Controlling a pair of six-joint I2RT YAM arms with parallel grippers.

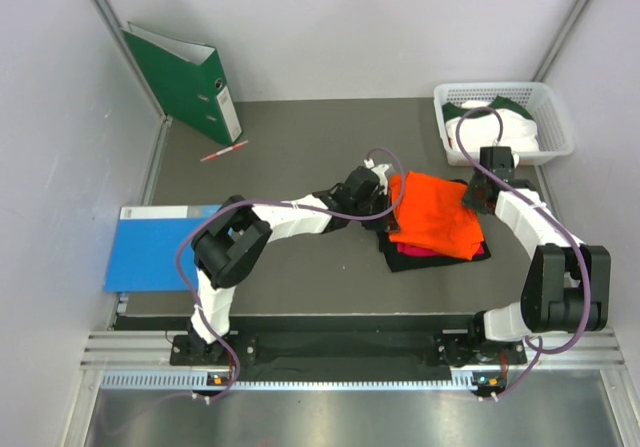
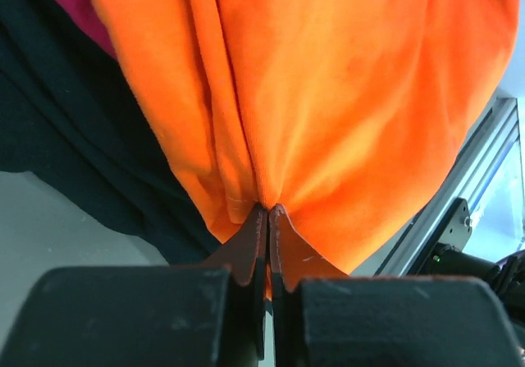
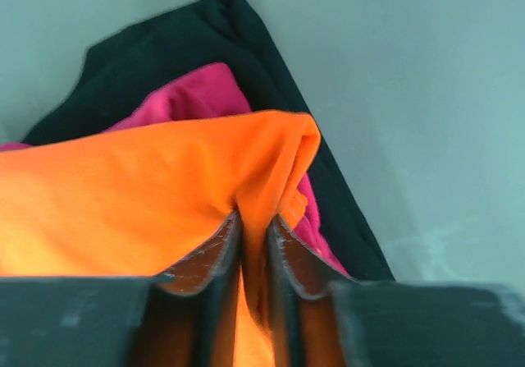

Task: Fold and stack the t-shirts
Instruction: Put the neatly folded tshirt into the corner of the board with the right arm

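Observation:
A bright orange t-shirt (image 1: 435,214) lies folded on top of a magenta pink t-shirt (image 1: 418,252) and a black t-shirt (image 1: 400,262) on the right part of the table. My left gripper (image 1: 390,200) is shut on the orange shirt's left edge (image 2: 267,96). My right gripper (image 1: 474,200) is shut on a fold of the orange shirt (image 3: 164,203) at its right edge, over the pink shirt (image 3: 193,96) and black shirt (image 3: 205,30). A white t-shirt with dark green trim (image 1: 500,127) sits in the basket.
The white basket (image 1: 505,92) stands at the back right. A green ring binder (image 1: 185,82) leans at the back left, a red pen (image 1: 224,151) lies in front of it, and a blue folder (image 1: 155,247) lies flat at the left edge.

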